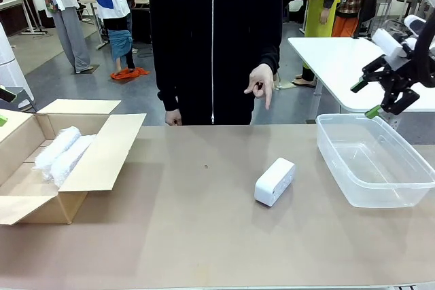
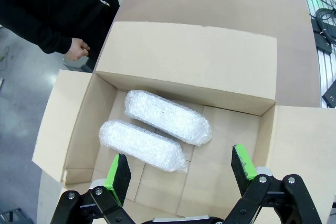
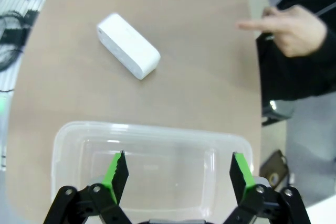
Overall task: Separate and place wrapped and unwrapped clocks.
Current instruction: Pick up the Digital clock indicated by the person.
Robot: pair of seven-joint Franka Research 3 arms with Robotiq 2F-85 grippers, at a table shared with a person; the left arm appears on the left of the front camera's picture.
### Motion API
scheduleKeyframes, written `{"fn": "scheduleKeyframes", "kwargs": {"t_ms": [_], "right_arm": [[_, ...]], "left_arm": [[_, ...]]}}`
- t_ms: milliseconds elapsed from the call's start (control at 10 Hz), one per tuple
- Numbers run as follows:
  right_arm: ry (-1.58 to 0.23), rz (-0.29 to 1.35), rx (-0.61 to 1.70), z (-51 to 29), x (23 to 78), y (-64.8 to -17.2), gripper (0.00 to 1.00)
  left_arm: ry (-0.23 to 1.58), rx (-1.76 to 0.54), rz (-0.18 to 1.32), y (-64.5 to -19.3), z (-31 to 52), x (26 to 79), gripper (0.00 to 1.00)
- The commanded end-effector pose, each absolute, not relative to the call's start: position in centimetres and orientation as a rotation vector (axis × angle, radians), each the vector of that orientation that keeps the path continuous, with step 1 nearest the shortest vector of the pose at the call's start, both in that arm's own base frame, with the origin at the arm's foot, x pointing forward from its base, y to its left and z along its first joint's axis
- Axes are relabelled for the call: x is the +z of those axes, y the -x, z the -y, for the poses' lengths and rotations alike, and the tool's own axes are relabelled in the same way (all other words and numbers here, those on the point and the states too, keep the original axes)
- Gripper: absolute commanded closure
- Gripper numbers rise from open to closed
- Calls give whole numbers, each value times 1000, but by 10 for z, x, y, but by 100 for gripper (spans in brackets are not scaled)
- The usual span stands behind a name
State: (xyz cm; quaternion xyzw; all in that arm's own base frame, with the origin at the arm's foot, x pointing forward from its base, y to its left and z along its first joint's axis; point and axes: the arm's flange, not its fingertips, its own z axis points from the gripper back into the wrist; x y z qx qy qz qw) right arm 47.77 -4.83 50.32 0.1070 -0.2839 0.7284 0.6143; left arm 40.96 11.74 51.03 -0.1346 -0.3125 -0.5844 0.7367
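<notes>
Lying on the tan table (image 1: pixel 204 236) just left of the clear plastic tub (image 1: pixel 380 188), the unwrapped clock (image 1: pixel 274 181) rested alone, a smooth white rounded block set at a slant. In the right wrist view the same block (image 3: pixel 128 52) sat on the bare tabletop beyond the tub's far rim (image 3: pixel 152 132), apart from it. The two wrapped clocks (image 1: pixel 64 153) lay side by side inside the open cardboard box (image 1: pixel 102 161) at the table's left end; seen from the left wrist camera, the nearer bundle (image 2: pixel 143 145) and the farther bundle (image 2: pixel 168 117) ran parallel on the box floor, touching or nearly so along their length, with crinkled bubble wrap covering both.

The left gripper (image 2: pixel 181 174) hung over the box (image 2: pixel 189 61) with its green-padded fingers spread wide and nothing between them. The right gripper (image 1: pixel 368 98) hovered above the far right corner of the tub, likewise released and holding nothing; from its own camera the right gripper (image 3: pixel 176 174) looked down at a slant over the tub.

Across the table stood a person in a black zipped jacket. One hand (image 1: pixel 261 83) hung with a finger extended downward toward the table on the white block's side; the other hand (image 1: pixel 173 117) rested near the table's far edge.
</notes>
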Motion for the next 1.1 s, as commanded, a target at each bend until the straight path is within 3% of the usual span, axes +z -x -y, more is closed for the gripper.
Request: {"fn": "scheduleKeyframes", "kwargs": {"t_ms": [0, 200, 500, 1000], "right_arm": [[-223, 624, 1795, 25, 509, -462, 0], [-227, 567, 1958, -14, 517, -443, 0], [-275, 514, 1969, -65, 514, -415, 0], [-382, 430, 2070, -122, 467, -370, 0]], "left_arm": [[301, -1289, 705, -411, -119, 509, 0], [301, -1289, 705, -411, -119, 509, 0], [301, -1289, 705, -411, -119, 509, 0], [301, -1289, 705, -411, -119, 509, 0]]}}
